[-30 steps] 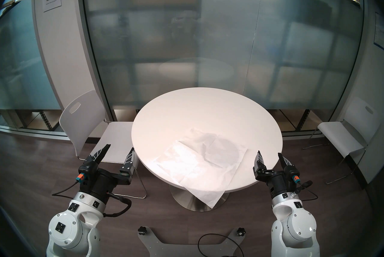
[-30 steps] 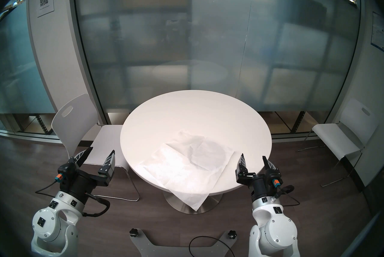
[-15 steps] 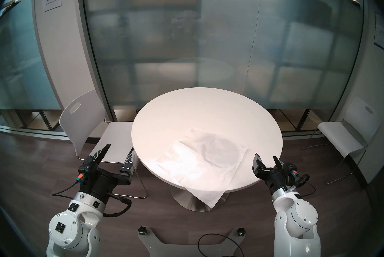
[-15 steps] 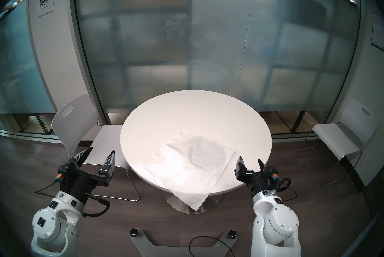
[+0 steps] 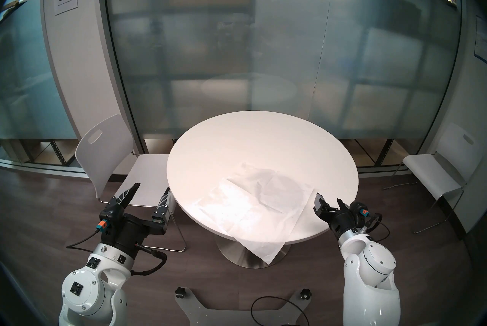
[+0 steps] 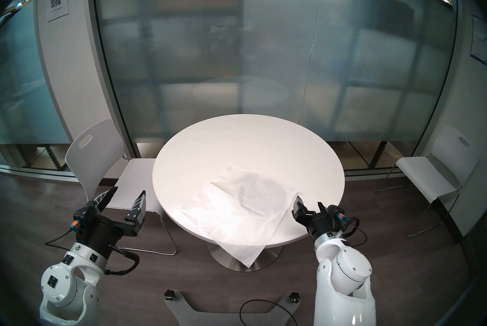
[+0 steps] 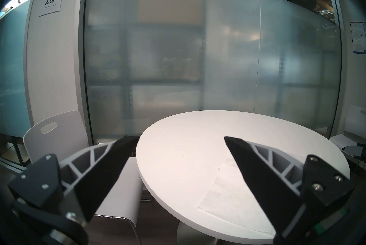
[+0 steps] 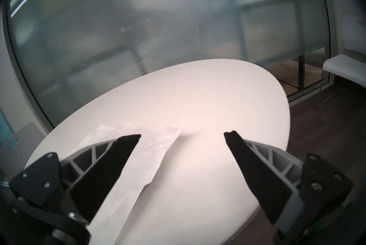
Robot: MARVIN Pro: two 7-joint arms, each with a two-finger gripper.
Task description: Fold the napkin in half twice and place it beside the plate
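Note:
The napkin (image 5: 245, 212) is a crinkled white sheet spread on the near half of the round table (image 5: 250, 138), with one corner hanging over the front edge (image 5: 266, 251). The plate (image 5: 286, 189) shows only as a round grey shape through the napkin's right part. My right gripper (image 5: 328, 197) is open, over the table's right front edge and just right of the napkin's right corner (image 8: 174, 132), holding nothing. My left gripper (image 5: 152, 186) is open and empty, off the table to its left, over the chair seat. The left wrist view shows the napkin's left edge (image 7: 215, 189).
A white chair (image 5: 105, 148) stands against the table's left side, and another white chair (image 5: 442, 172) stands further off to the right. A frosted glass wall (image 5: 237, 53) runs behind the table. The table's metal foot (image 5: 237, 254) and a black cable (image 5: 276, 309) are on the dark floor.
My right gripper has moved left and forward, closer to the napkin's right corner, and its arm has turned. The left arm and the napkin have not moved.

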